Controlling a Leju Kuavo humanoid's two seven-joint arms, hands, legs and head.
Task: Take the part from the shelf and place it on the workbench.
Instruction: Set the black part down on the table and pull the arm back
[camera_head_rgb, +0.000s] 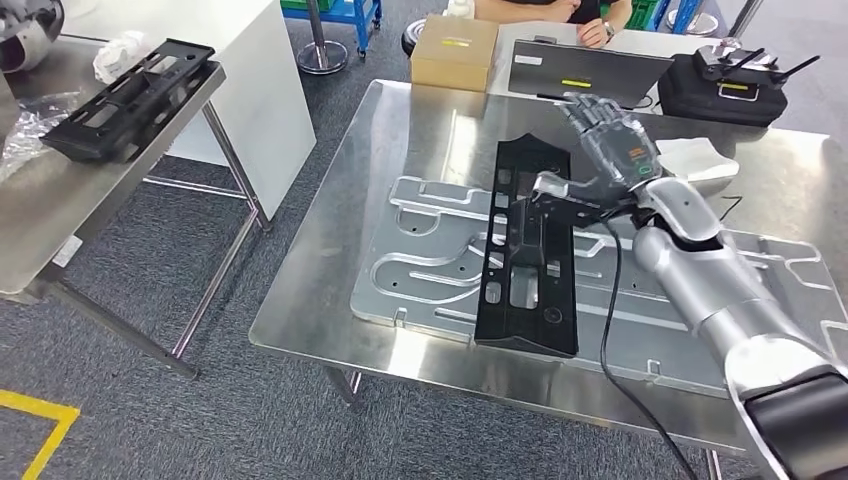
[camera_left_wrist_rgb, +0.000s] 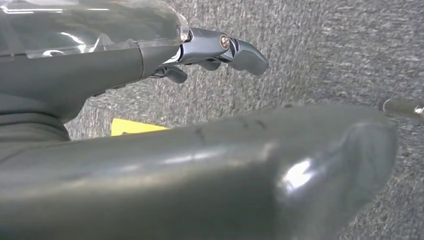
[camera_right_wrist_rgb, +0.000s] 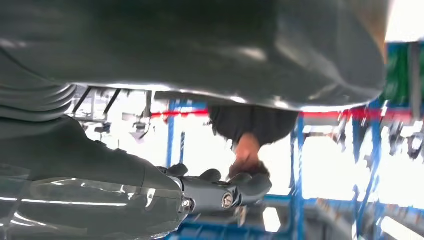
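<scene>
A long black plastic part lies flat on the steel workbench, across a grey cut-out metal plate. My right hand hovers just to the part's right, fingers stretched out and apart, thumb over the part's edge, gripping nothing. The right wrist view shows its fingers straight with empty air in front. A second black part rests on the shelf at the left. My left hand hangs over grey carpet, fingers extended and holding nothing.
A cardboard box, a grey flat case and a black case stand along the workbench's far side, where a person sits. A white object lies behind my right wrist. A black cable hangs from my forearm.
</scene>
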